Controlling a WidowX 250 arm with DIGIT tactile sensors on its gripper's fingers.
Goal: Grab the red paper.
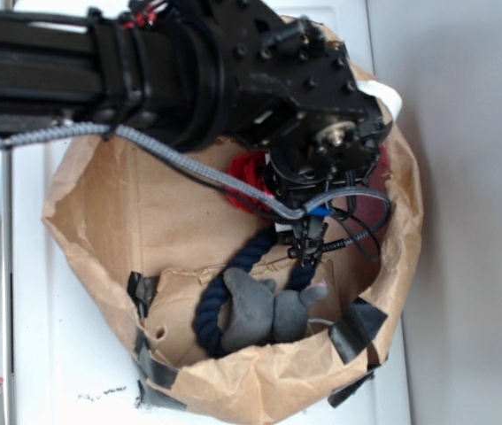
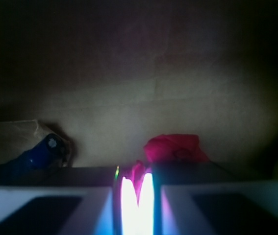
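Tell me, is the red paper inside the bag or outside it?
Inside. The red paper sits within the brown bag's walls, mostly hidden under the robot's arm.

The black arm reaches in from nine o'clock, wrist bent downward; the gripper (image 2: 138, 196) has its jaws nearly together, a narrow gap between.

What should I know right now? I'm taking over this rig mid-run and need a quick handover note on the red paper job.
End effector: inside the brown paper bag, fingers nearly together with a narrow gap; red paper shows in that gap, but a firm grip can't be confirmed.
Red paper: on the bag floor, mostly hidden under the arm in the exterior view.
Also in the bag: dark blue rope and grey plush toy.
Done: approach, descent.
Left: confirm grip, lift out.
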